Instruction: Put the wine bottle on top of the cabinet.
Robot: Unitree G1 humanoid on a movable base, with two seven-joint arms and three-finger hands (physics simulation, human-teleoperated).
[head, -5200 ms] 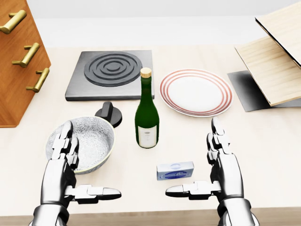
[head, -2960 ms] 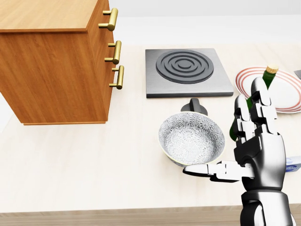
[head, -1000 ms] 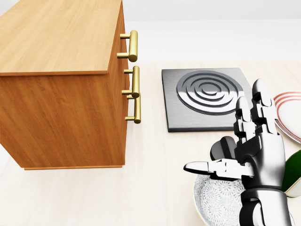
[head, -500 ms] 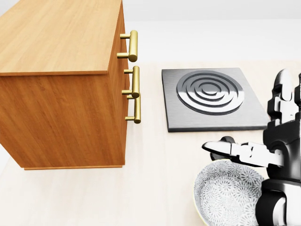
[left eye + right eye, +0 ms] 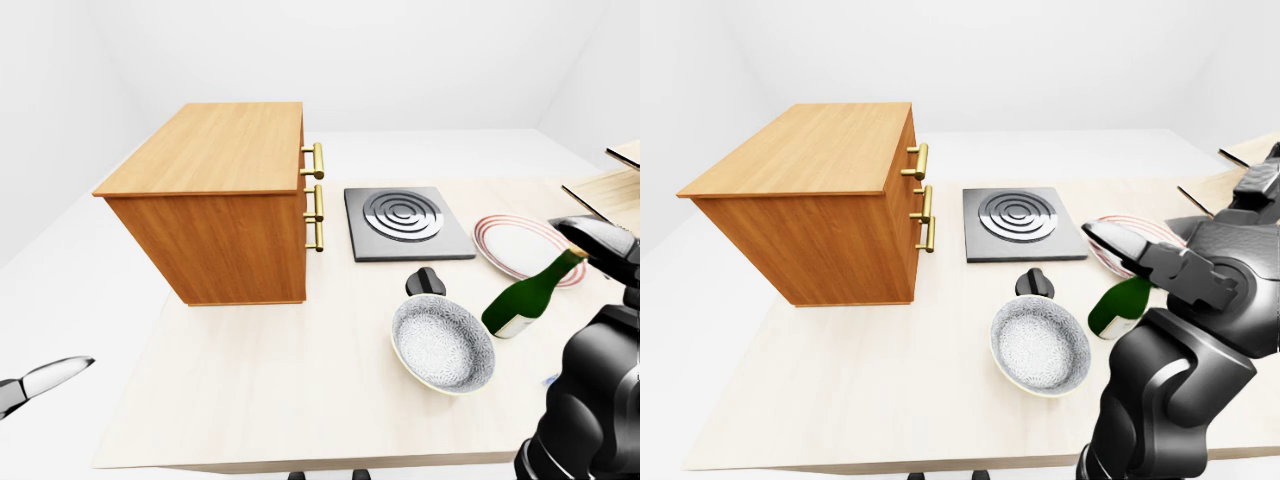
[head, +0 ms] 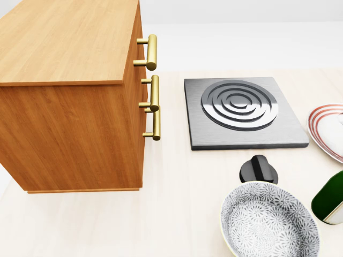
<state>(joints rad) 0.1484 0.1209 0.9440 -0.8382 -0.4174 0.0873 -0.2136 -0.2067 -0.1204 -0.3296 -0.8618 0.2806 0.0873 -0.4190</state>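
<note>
The green wine bottle [image 5: 524, 303] stands on the table between the patterned bowl [image 5: 442, 346] and the striped plate [image 5: 520, 246], its neck pointing up. Its base shows at the right edge of the head view [image 6: 329, 200]. My right hand [image 5: 1160, 255] is held above and beside the bottle with thumb and fingers spread, not closed round it. The wooden cabinet [image 5: 228, 196] with brass handles stands at the left of the table, and its flat top is bare. Only a fingertip of my left hand [image 5: 48, 374] shows at the lower left.
A grey hot plate [image 5: 406, 221] lies to the right of the cabinet. A black knob [image 6: 258, 169] sits just above the bowl. Wooden boards [image 5: 615, 180] stand at the far right. My right arm [image 5: 1170, 390] fills the lower right of the right-eye view.
</note>
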